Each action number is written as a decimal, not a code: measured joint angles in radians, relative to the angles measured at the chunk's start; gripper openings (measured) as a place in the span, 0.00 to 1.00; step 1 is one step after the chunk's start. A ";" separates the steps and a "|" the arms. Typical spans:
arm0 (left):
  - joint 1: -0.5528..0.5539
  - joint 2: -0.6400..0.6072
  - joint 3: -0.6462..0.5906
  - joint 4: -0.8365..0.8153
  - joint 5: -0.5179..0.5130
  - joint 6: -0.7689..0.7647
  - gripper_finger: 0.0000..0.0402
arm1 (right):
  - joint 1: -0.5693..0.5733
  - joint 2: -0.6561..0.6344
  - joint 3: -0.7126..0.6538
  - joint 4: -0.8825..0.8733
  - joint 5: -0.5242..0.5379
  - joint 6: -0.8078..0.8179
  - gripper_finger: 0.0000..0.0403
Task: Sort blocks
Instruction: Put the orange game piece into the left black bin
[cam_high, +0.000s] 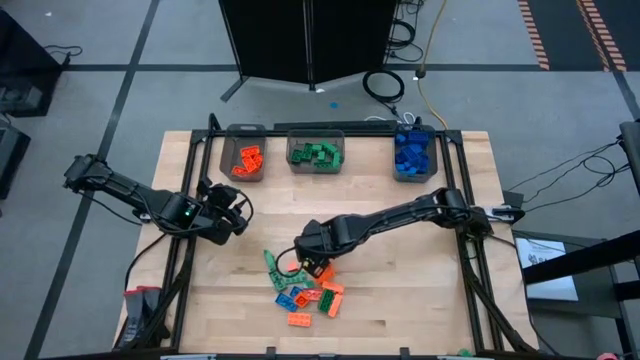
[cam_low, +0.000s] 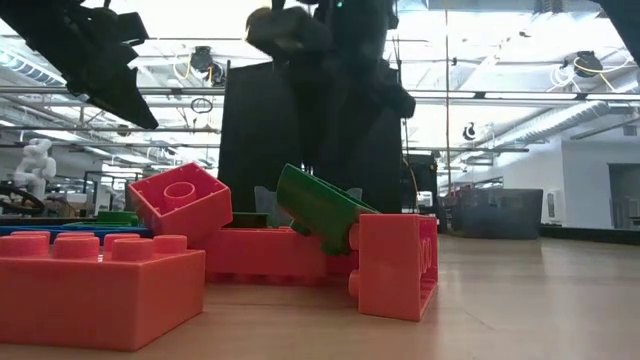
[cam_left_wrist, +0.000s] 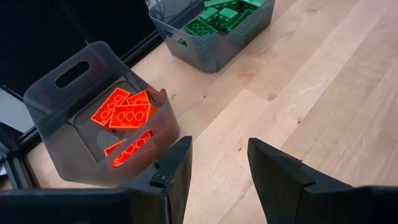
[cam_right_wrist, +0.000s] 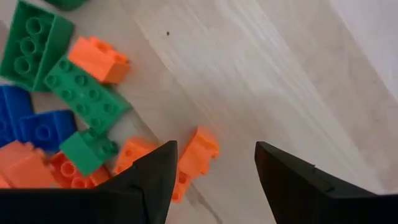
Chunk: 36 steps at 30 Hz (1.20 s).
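Hovering over the loose blocks (cam_high: 305, 290) piled on the near part of the desk (cam_high: 400, 300), the right claw (cam_right_wrist: 214, 171) is spread and empty, an orange brick (cam_right_wrist: 200, 149) just below; better to centre on it before pinching. Farther back, the left claw (cam_left_wrist: 217, 165) waits spread and empty beside the orange bin (cam_left_wrist: 93, 118).

You've got nothing readable here: no text, labels, brands, numbers or signs on anything in any view.
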 joint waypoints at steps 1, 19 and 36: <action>0.000 0.000 0.000 0.000 0.000 0.000 0.40 | 0.001 0.000 -0.013 0.020 0.001 0.013 0.52; -0.001 0.000 0.000 0.000 0.006 -0.002 0.40 | 0.026 0.001 -0.135 0.161 -0.001 0.148 0.52; -0.001 0.000 0.000 0.000 0.006 -0.001 0.40 | 0.035 0.001 -0.203 0.213 -0.025 0.188 0.32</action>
